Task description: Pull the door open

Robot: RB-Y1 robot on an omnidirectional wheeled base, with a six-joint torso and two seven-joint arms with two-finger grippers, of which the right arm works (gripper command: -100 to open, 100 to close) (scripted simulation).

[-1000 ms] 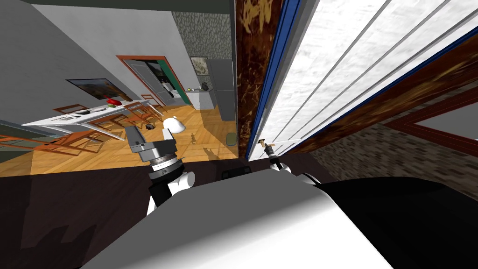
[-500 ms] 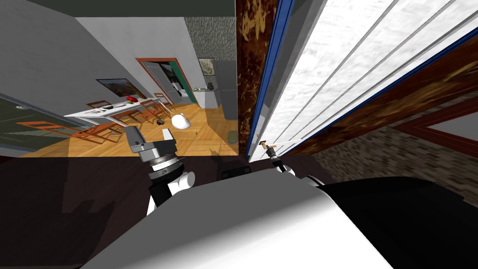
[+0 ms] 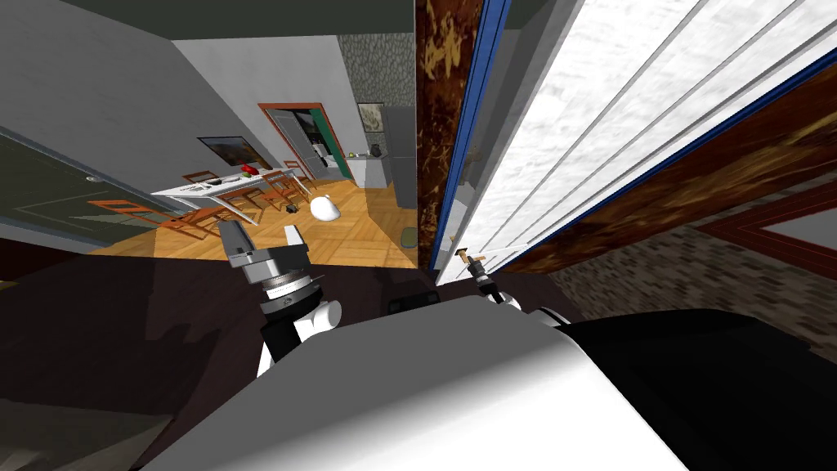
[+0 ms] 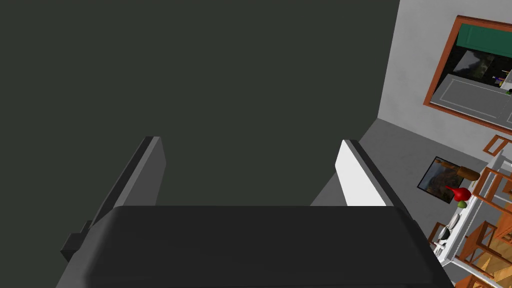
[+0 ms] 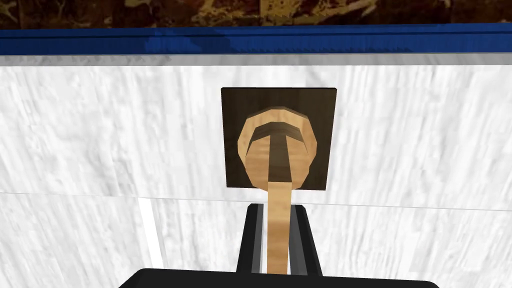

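Right gripper [image 5: 278, 212] is on the handle [image 5: 278, 150]. Both fingers [image 5: 252, 235] pinch the light wood lever from either side, and the lever runs straight down the gap between them toward the gripper body. The lever comes off a round rose on a dark square backplate [image 5: 278, 100], mounted on the white door [image 5: 100, 140] near its blue edge strip [image 5: 250, 40]. In the head view we see the same grip low on the door, whose white panelled leaf stretches away up and to the right. The dark brown jamb [image 3: 437, 123] is just beside the blue strip. We can tell from these views that the leaf stands a little off the jamb. Left gripper [image 3: 263, 237] is held up well apart from the door, on our left, over the dark floor [image 3: 123, 343]. Its fingers are spread wide with nothing between them. Past it is a room with a wood floor [image 3: 360, 237]: a white table [image 3: 221, 186] with brown chairs [image 3: 196, 219] around it and a white rounded object [image 3: 324, 208] lying on the boards near the table.
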